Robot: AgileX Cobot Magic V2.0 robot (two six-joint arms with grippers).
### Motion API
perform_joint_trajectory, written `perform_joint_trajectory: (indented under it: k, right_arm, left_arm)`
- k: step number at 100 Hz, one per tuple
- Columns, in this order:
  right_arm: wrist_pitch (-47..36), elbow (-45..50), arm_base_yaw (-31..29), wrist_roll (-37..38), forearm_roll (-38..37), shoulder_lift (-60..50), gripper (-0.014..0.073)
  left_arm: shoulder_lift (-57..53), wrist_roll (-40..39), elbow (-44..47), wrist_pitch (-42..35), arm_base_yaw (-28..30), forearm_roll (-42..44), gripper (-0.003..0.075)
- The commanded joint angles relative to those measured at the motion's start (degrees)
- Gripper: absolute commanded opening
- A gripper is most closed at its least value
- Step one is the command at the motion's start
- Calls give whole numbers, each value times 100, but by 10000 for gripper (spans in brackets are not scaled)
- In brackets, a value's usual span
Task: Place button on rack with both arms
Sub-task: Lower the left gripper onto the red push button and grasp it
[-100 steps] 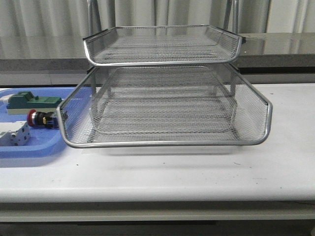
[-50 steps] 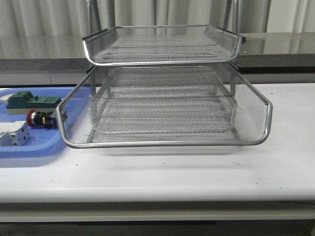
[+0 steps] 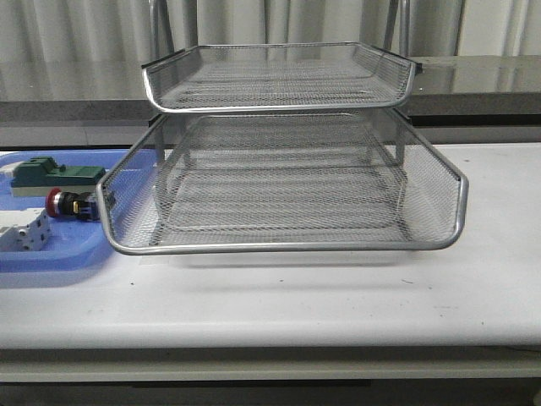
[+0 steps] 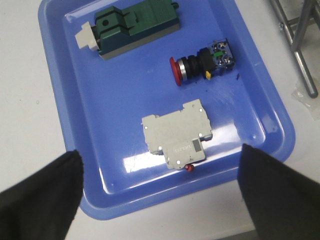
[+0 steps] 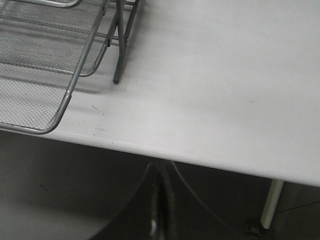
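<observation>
The left gripper (image 4: pixel 159 192) hangs above the blue tray (image 4: pixel 70 100) with its two black fingers (image 4: pixel 37 197) spread wide and nothing between them; they straddle the near end of the tray rather than any one part. Closest beneath that gap lies a grey circuit breaker (image 4: pixel 177 134), flat on the tray floor. Beyond it the button (image 4: pixel 200 62) lies on its side, red head pointing away from the tray wall next to the rack and its blue and yellow rear block near that wall. Farther still sits a green rectangular block (image 4: pixel 135 25). The right gripper (image 5: pixel 160 210) shows only as a dark blurred shape off the table's (image 5: pixel 225 90) edge with its fingers apparently pressed together and empty, near the corner of the rack (image 3: pixel 279 182), whose wire trays stand bare. Nothing of the task looks started. The main risk is that a straight descent would land on the breaker instead of the button. The button's round body could also roll or pivot if pinched off centre, and its nearness to the tray wall leaves little room for a finger.
</observation>
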Motion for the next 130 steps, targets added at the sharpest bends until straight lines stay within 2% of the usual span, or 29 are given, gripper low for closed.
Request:
perform_joint_trajectory:
  k: [1, 15, 31, 53, 71, 89, 105, 130]
  right_arm:
    - [-326, -153, -50, 6, 2, 16, -68]
    - [-326, -153, -50, 6, 2, 16, -68]
    - [-326, -153, -50, 6, 2, 16, -68]
    - [-326, -153, -50, 6, 2, 16, -68]
    - [-326, -153, -50, 6, 2, 16, -68]
    - [-326, -153, -50, 6, 2, 16, -68]
    - [-326, -153, -50, 6, 2, 16, -68]
    - [-326, -153, -50, 6, 2, 16, -68]
  left_arm:
    - [-128, 19, -203, -507, -45, -15, 678]
    - [-51, 75, -203, -730, -45, -83, 670]
    - [409, 941, -613, -631, -45, -83, 670]
    - [1691, 1668, -1818, 142, -45, -125, 670]
    - [2794, 2550, -2873, 671, -45, -310, 670]
    - [3543, 3302, -3608, 1126, -45, -588, 669]
    - [3831, 3819, -3818, 1257, -45, -888, 669]
    - [3919, 4132, -3818, 1257, -172, -1012, 669]
